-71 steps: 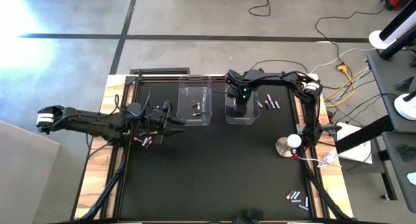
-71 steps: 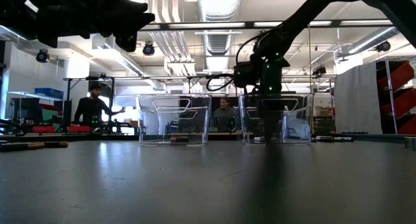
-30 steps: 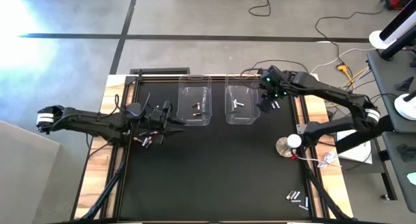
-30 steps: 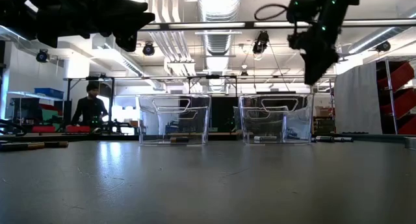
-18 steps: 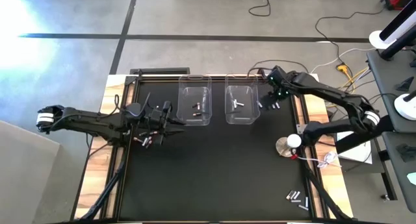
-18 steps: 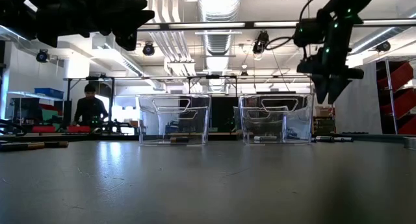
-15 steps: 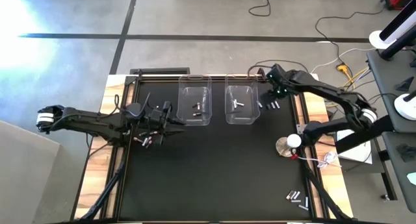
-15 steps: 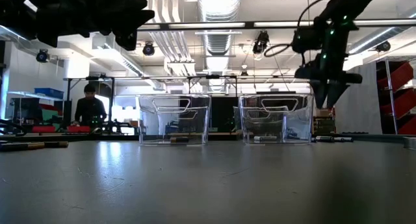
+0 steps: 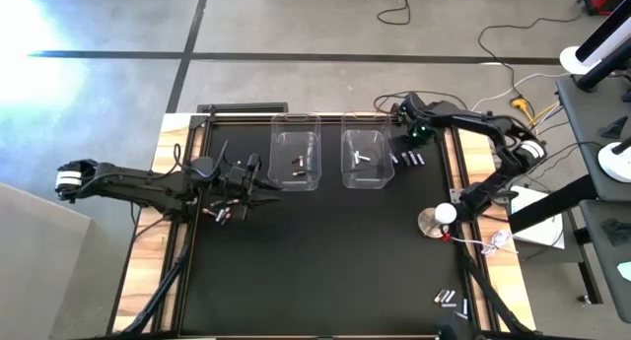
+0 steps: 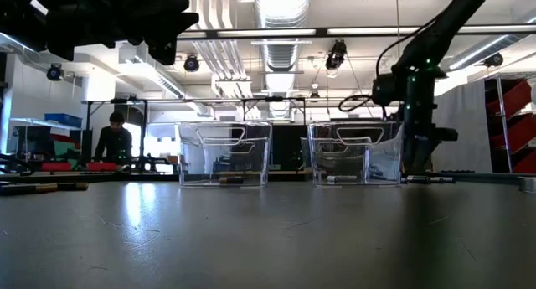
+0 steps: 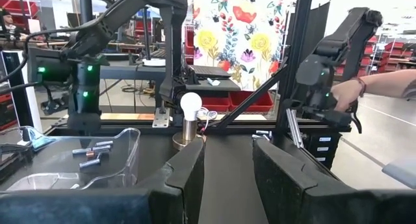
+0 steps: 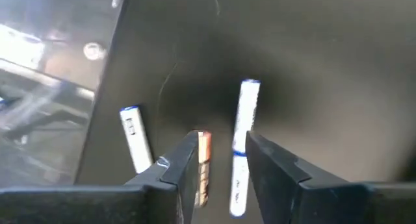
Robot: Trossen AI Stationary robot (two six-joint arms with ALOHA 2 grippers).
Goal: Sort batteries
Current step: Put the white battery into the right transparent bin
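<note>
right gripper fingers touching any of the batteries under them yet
Cannot tell. In the right wrist view the right gripper hangs open over a white battery and a red-marked battery, but it does not show whether the fingers touch them.

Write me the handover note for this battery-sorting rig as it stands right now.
Right gripper: jaws open, empty, low over the battery cluster on the mat to the right of the right bin. A white battery lies between its jaws, a dark one with an orange end sits beside it, and another white one lies further off.
Left gripper: jaws open, empty, waiting over the pile by the mat's left edge.
Done: dark batteries in the left bin, silvery ones in the right bin.
Left: the right cluster, the left pile, and the group near the front right corner.
</note>
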